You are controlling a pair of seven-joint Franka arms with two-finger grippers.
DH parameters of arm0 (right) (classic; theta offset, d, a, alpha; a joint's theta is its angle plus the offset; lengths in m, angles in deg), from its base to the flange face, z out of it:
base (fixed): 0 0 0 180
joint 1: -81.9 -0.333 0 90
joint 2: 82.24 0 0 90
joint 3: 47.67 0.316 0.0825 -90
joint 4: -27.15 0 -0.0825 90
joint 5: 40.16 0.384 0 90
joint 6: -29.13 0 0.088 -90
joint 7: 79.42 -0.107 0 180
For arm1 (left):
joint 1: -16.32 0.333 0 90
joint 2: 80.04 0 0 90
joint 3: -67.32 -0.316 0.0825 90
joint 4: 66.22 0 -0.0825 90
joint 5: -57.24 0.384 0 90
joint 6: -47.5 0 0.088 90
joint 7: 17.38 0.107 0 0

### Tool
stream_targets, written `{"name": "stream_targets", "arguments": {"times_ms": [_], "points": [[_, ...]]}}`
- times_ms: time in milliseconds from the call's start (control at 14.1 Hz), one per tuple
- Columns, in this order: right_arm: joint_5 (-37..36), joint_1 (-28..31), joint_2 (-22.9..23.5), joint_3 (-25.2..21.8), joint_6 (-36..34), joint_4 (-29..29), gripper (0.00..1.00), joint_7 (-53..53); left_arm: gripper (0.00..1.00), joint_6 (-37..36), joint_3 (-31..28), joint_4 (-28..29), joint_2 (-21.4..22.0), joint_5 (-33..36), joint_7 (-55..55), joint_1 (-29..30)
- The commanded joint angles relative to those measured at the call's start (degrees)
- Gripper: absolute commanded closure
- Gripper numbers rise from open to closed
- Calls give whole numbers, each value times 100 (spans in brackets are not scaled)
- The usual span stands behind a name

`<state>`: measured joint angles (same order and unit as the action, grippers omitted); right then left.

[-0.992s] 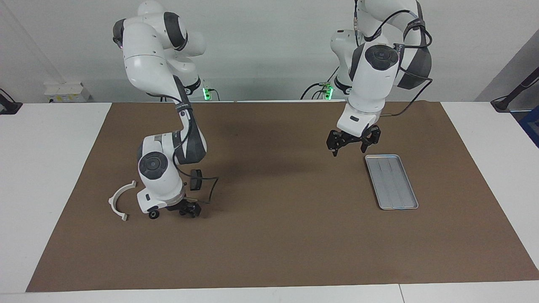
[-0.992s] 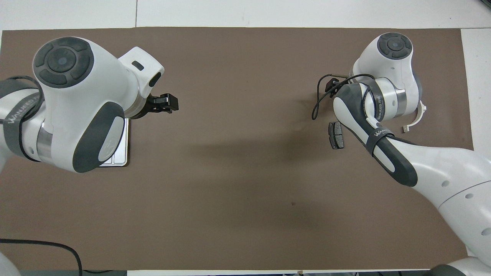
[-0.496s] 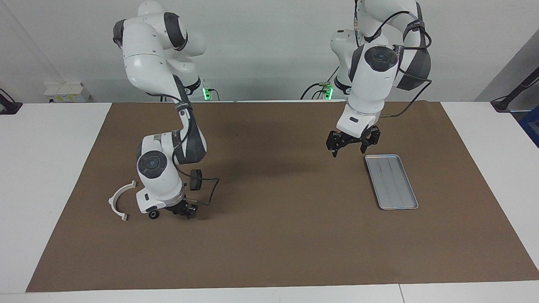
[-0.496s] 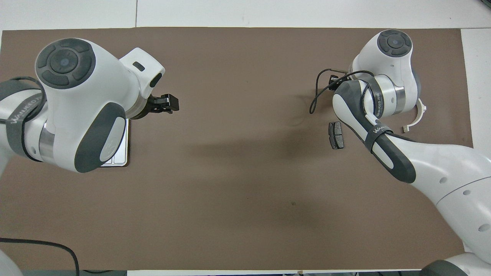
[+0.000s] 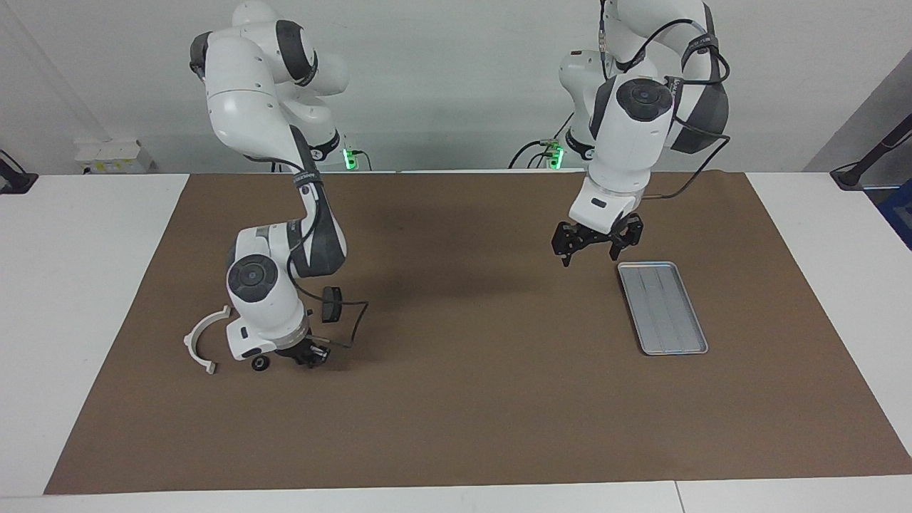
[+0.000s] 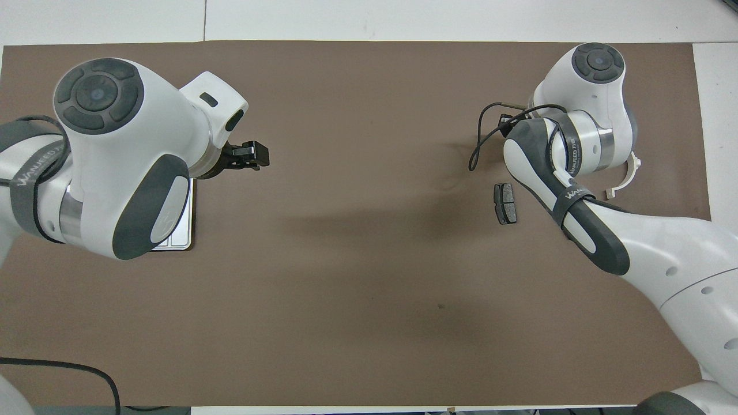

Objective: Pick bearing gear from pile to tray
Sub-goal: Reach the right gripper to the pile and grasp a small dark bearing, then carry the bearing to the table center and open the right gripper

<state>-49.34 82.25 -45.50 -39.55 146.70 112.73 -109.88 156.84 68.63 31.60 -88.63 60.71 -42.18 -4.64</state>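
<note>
The pile lies at the right arm's end of the mat. It shows a white half-ring bracket [image 5: 201,339] [image 6: 629,173], one dark grey pad-shaped plate [image 5: 331,304] [image 6: 505,203] and a small black round piece [image 5: 260,363]. My right gripper [image 5: 308,354] is low at the mat, close beside the round piece; in the overhead view the arm hides it. The silver tray [image 5: 662,306] [image 6: 176,233] lies at the left arm's end and holds nothing. My left gripper [image 5: 590,246] [image 6: 249,155] hangs open in the air beside the tray's nearer end. A second plate is hidden.
A brown mat [image 5: 470,399] covers the white table. A black cable [image 5: 356,320] loops from the right wrist down beside the dark plate. In the overhead view the left arm's body covers most of the tray.
My right gripper has stayed in place and closed most of the way. The left arm has not moved.
</note>
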Motion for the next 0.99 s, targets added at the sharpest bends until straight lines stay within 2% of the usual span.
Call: {"name": "stream_targets", "arguments": {"times_ms": [0,142,213,354,425,638,921], "points": [[4,0,-229,93,-1258,-652,100,381,0,140,-34,80,15,136,-174,-48],[13,-10,-343,538,-2304,-1286,100,330,0,227,-25,106,15,136,-192,-48],[13,-27,-430,776,-2562,-1393,100,156,0,263,-25,141,24,136,-279,-48],[22,-123,-624,1277,-2722,-1412,100,-1078,0,316,-25,124,7,119,-367,-74],[13,-272,-659,1506,-2722,-1412,100,-1816,0,255,-25,54,-2,75,-411,-231],[48,-1018,-660,1561,-2110,-1272,100,-3761,0,272,-25,-122,-125,66,-772,-487],[-39,-1511,-738,1561,-1336,-579,100,-4556,0,10,-95,-271,-134,153,-641,-356]]}}
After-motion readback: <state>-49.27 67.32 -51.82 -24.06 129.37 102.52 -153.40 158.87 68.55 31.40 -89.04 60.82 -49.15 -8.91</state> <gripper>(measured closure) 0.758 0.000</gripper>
